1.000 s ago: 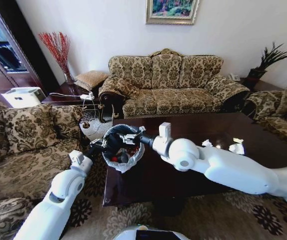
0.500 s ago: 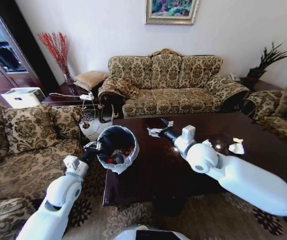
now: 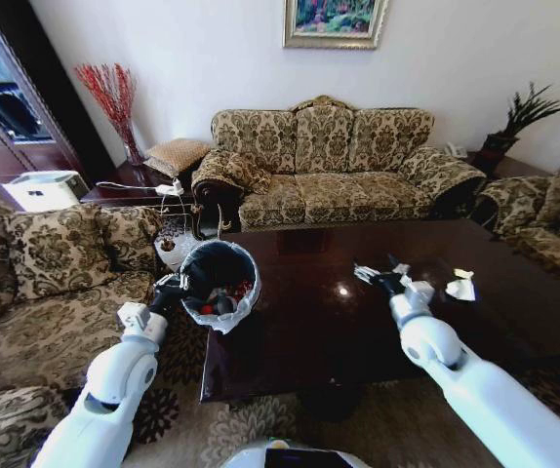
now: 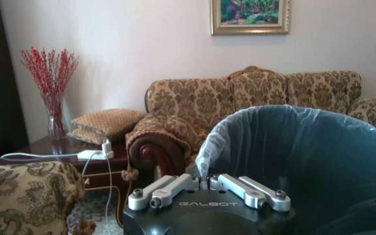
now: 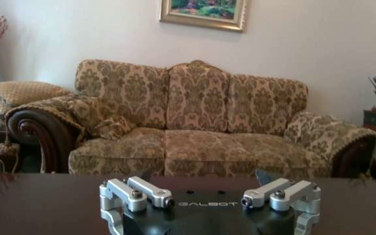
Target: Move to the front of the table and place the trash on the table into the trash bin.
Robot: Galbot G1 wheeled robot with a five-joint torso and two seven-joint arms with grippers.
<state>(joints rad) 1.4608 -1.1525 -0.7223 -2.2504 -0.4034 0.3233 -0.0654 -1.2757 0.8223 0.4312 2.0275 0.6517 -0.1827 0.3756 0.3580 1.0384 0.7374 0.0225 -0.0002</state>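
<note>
My left gripper [image 3: 180,289] is shut on the rim of the trash bin [image 3: 218,273], holding it off the left end of the table [image 3: 300,331]. The left wrist view shows its fingers [image 4: 175,185] pinched on the bag-lined rim of the bin [image 4: 293,156]. Red wrappers and a dark item lie inside the bin. My right gripper [image 3: 378,275] hovers open and empty over the right half of the table. Its jaws are spread wide in the right wrist view [image 5: 204,177], above the dark tabletop [image 5: 37,205]. White crumpled tissues [image 3: 461,289] lie to its right.
A patterned sofa [image 3: 339,166] stands behind the table, another couch [image 3: 56,283] on the left and an armchair [image 3: 553,214] at the right. A side table [image 3: 129,185] with a vase of red twigs and cables sits at the back left.
My right arm has swung from over the bin to the right across the table, its gripper open. The left gripper has drawn the bin slightly left, away from the table's end.
</note>
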